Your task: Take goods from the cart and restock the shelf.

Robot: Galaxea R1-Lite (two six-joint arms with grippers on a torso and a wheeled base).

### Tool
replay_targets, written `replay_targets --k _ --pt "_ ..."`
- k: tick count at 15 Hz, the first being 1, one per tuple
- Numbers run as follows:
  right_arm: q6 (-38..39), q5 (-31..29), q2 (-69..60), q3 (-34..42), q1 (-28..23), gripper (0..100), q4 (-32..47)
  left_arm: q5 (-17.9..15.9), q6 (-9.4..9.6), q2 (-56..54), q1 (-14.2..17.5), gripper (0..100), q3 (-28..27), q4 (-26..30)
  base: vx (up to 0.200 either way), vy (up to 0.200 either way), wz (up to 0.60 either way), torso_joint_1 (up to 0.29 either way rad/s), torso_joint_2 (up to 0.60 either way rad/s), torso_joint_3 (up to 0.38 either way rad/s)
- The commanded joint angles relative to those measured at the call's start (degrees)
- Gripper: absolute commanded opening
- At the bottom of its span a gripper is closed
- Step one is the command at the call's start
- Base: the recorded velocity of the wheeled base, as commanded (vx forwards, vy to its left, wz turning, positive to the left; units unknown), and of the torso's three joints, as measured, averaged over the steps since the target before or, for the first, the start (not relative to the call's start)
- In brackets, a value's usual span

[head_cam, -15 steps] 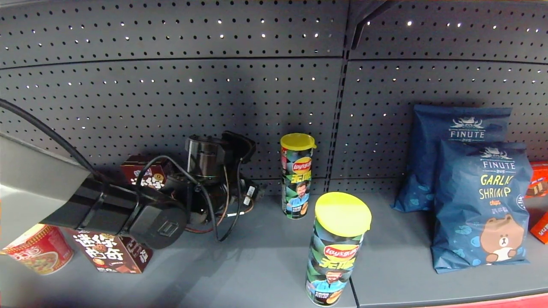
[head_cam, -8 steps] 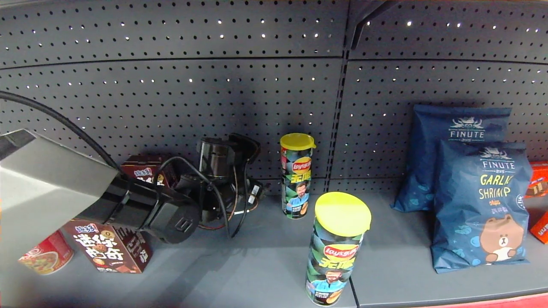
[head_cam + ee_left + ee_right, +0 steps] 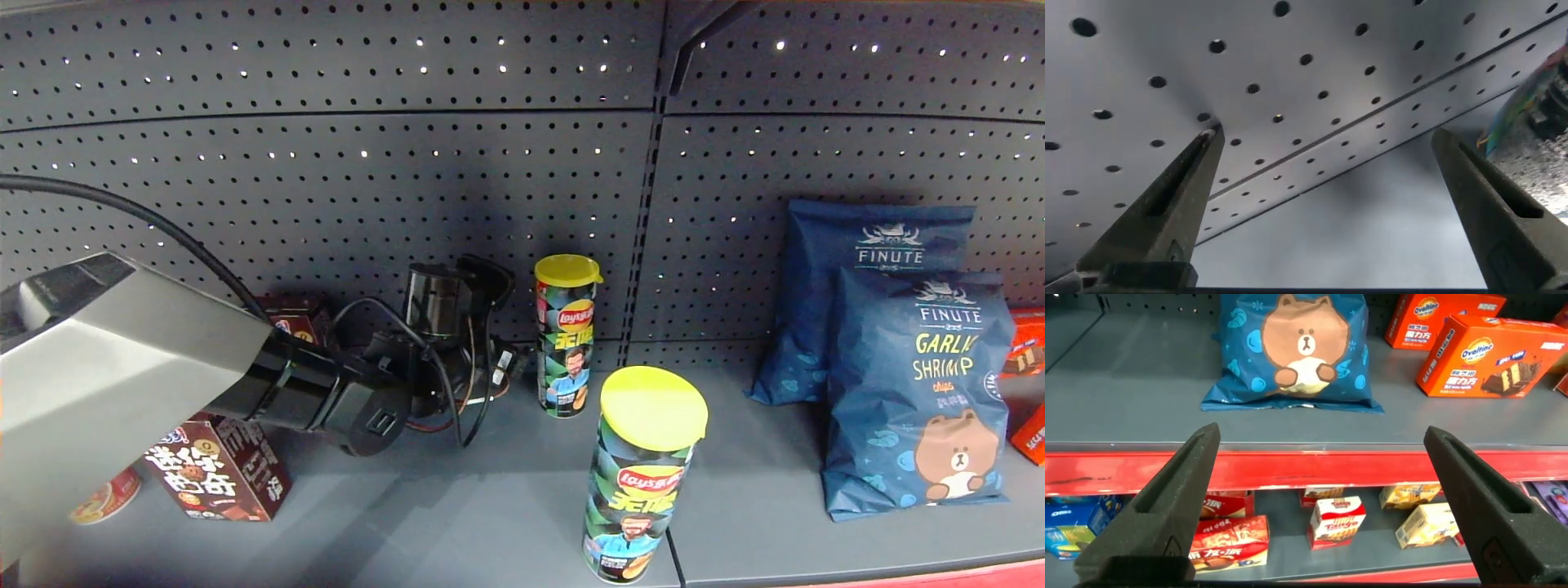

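My left fingers point(image 3: 1327, 135) are spread wide with nothing between them, pointing at the dark grey perforated back panel point(image 3: 1290, 65) low down, where it meets the back edge of the grey metal shelf point(image 3: 490, 506). As I read it, this hand has no goods to place, and the step is to move it further right along the back, up to the yellow-lidded can, and shift that can right. To do that well I would move level along the back panel, keeping the wrist cables away from the tall printed chip can with the yellow lid point(image 3: 566, 335). That can stands upright by the back edge, just beside the fingers on my right, and its side shows in the left wrist view point(image 3: 1527, 106). It is narrow and tall, so a sideways brush could tip it. A second can of the same kind point(image 3: 645, 474) stands near the front edge, further right. A brown carton point(image 3: 216, 474) sits near the front edge under my forearm, so I would not drop the elbow. My right fingers point(image 3: 1323, 433) are also spread and empty, in front of the red front edge, facing the blue snack bag with the bear point(image 3: 1294, 351).
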Motion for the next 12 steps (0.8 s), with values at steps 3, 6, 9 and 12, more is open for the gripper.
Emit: replay_targets --k 3,6,9,12 --pt "0.0 0.0 0.1 0.0 0.0 100 0.0 0.0 -0.03 1.1 -0.5 100 -1.2 -0.1 0.0 0.0 0.0 0.0 0.0 0.0" --pt "0.0 0.0 0.1 0.0 0.0 100 0.0 0.0 -0.03 1.1 -1.1 100 -1.3 -0.1 0.0 0.0 0.0 0.0 0.0 0.0" --pt "0.0 0.0 0.1 0.0 0.0 100 0.0 0.0 -0.03 1.5 -1.6 100 -1.6 -0.1 0.0 0.0 0.0 0.0 0.0 0.0" --pt "0.0 0.0 0.1 0.0 0.0 100 0.0 0.0 -0.12 1.8 -2.3 100 -1.9 -0.1 0.0 0.0 0.0 0.0 0.0 0.0"
